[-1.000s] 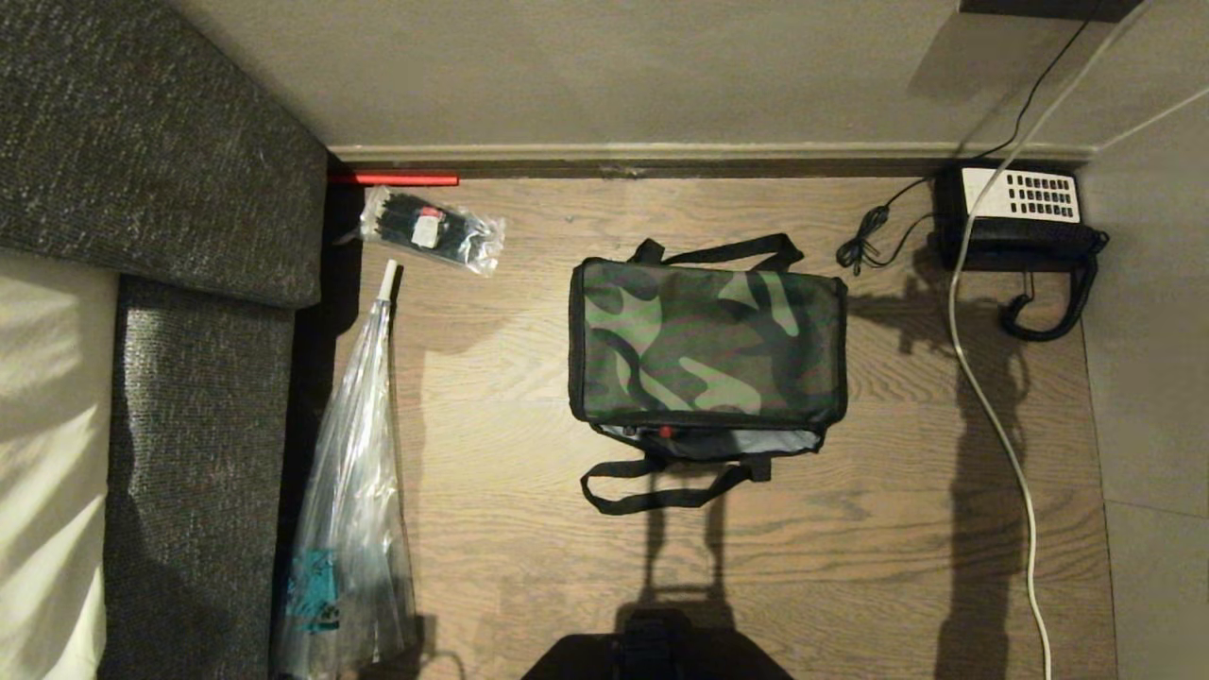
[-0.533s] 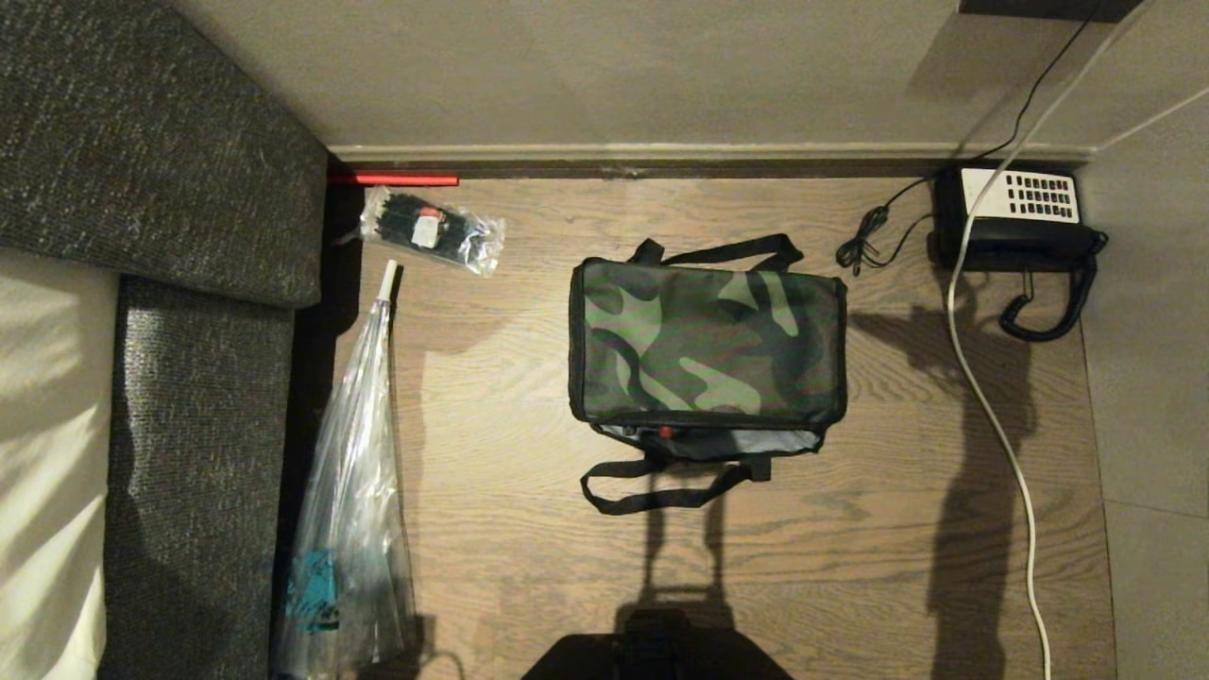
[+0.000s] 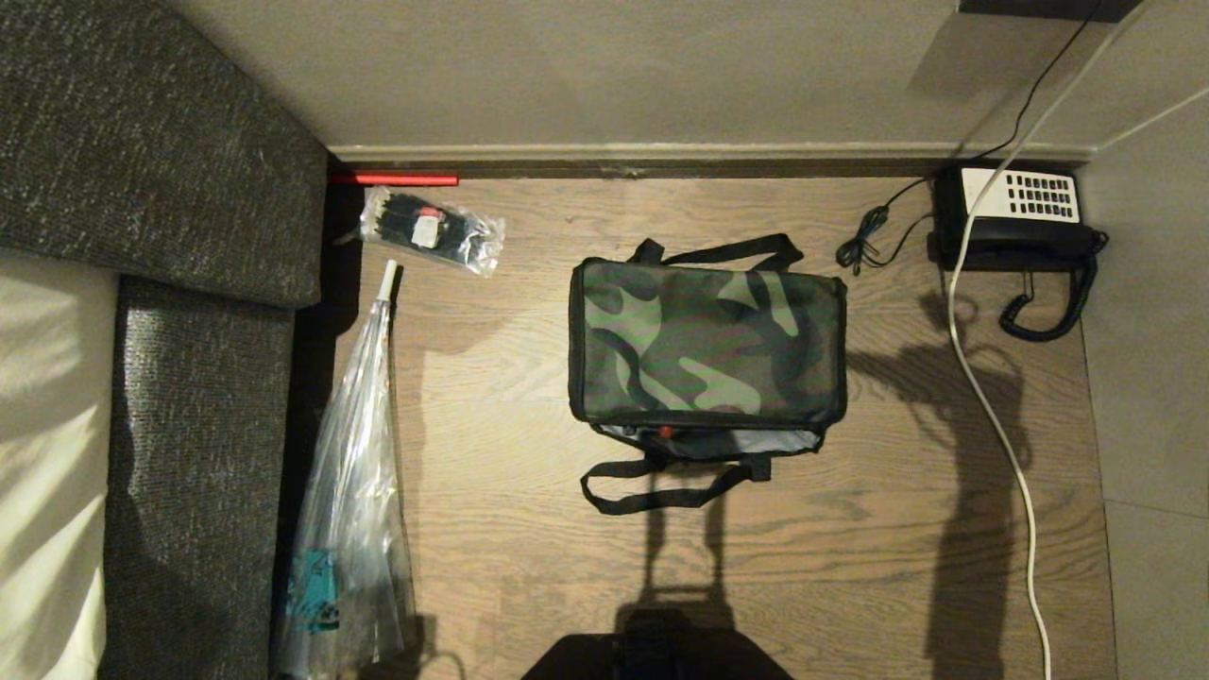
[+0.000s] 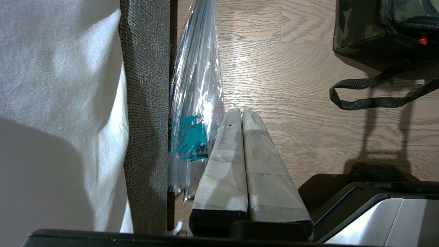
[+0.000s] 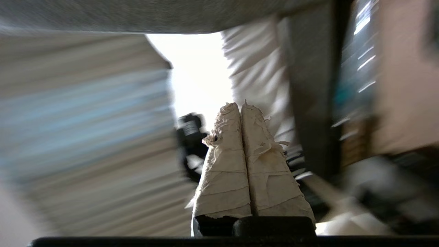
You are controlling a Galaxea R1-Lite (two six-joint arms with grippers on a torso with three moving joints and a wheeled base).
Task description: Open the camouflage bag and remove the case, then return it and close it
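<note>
Right tool (image 5: pixel 241 109) – fingers pressed together, holding nothing.

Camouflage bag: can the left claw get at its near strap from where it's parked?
Probably yes. The left claw, shut, hangs over bare floor; nothing lies between it and the camouflage bag's near strap.

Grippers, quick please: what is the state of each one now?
Left gripper: shut, holding nothing, above the floor.
Right gripper: shut, holding nothing.

Tape-wrapped end effector (image 4: pixel 242 111) fingers (image 4: pixel 223 161), blk base
</note>
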